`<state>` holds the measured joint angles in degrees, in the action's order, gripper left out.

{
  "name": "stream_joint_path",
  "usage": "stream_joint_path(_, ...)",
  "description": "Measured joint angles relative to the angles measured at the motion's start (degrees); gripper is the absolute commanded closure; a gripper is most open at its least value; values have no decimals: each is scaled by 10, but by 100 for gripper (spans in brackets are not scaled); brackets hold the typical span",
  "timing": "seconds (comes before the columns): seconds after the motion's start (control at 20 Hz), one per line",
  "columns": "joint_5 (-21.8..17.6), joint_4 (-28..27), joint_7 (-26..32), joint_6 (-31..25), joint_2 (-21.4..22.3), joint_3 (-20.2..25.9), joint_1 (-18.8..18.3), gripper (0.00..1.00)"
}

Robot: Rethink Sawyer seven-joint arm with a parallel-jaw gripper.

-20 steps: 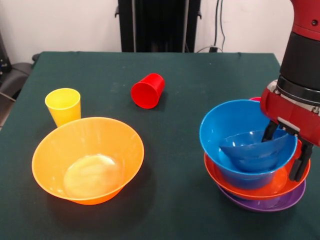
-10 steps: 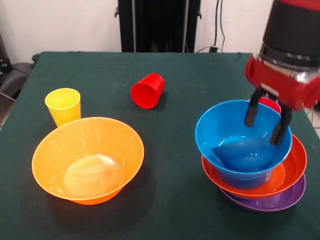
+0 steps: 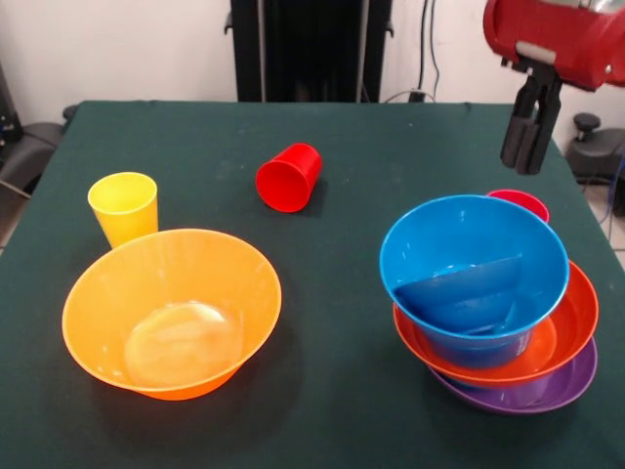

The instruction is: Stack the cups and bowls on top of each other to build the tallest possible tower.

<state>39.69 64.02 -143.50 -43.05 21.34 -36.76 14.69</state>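
Dark green table (image 3: 391, 156), black stand (image 3: 311, 49)

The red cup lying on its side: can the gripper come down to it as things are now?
Probably yes. The red cup lies alone on open table, nothing over or against it. The gripper hangs raised, well to one side, empty, beyond the tower.

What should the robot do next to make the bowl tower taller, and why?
Probably swing over toward the red cup lying on its side and reach down for it. The gripper hangs empty above the tower, whose blue bowl already sits nested in the red-orange bowl. The red cup, the yellow cup and the orange bowl stand apart, unstacked.
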Motion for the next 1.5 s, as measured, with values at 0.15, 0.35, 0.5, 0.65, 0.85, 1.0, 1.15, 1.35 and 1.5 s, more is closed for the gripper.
stream_joint_path(0.15, -1, 0, 0, 0, 8, -3, 0, 100)
stream_joint_path(0.35, -2, 0, 0, 0, 11, -5, 0, 100)
stream_joint_path(0.5, -3, 0, 0, 0, 11, -5, 0, 100)
stream_joint_path(0.65, -4, 0, 0, 0, 11, -5, 0, 100)
stream_joint_path(0.85, -5, 0, 0, 3, 10, -5, -1, 100)
stream_joint_path(1.0, -6, 0, 0, 11, 7, -5, -2, 100)
stream_joint_path(1.15, -6, 0, 0, 22, -1, -5, -5, 100)
stream_joint_path(1.35, -7, 0, 0, 36, -15, -5, -16, 100)
stream_joint_path(1.5, -7, 0, 0, 36, -22, -4, -32, 100)
